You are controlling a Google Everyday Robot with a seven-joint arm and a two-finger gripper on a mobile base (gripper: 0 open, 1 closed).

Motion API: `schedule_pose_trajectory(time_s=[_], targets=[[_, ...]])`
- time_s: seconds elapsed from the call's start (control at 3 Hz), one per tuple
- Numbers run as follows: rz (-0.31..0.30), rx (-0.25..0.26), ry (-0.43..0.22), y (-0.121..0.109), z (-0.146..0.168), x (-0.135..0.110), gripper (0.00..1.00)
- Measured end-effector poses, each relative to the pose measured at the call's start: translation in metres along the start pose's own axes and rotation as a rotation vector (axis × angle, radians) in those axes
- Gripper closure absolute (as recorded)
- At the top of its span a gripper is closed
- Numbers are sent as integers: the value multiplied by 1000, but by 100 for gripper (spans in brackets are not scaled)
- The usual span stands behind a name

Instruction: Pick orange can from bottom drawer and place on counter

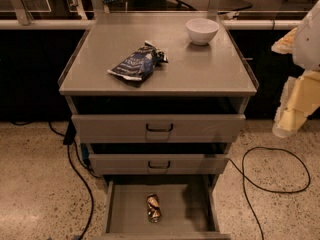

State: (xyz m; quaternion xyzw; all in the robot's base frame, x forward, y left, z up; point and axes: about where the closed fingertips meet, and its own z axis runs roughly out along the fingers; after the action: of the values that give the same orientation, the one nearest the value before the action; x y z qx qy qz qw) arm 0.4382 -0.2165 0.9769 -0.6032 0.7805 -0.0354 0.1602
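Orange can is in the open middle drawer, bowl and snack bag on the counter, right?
No: camera view shows the orange can in the bottom drawer; bowl and snack bag are on the counter. The hand hangs at far right.

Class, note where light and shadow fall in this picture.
Camera view: the counter is evenly lit, the white bowl brightest; shadow darkens the bottom drawer floor right of the orange can; the gripper, at the right edge, looks pale yellow.

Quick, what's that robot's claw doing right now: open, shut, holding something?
Gripper: right of the counter; open. The orange can lies in the bottom drawer, not in its grip.
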Motion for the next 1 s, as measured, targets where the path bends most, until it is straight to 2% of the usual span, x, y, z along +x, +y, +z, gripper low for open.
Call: schedule_pose_trajectory(time_s=[0.33, 0.67, 1.0], targets=[[0, 0, 0, 0, 0, 0, 0], [-12, 11, -19, 12, 18, 7, 0], [-4, 1, -50, 35, 64, 15, 0]])
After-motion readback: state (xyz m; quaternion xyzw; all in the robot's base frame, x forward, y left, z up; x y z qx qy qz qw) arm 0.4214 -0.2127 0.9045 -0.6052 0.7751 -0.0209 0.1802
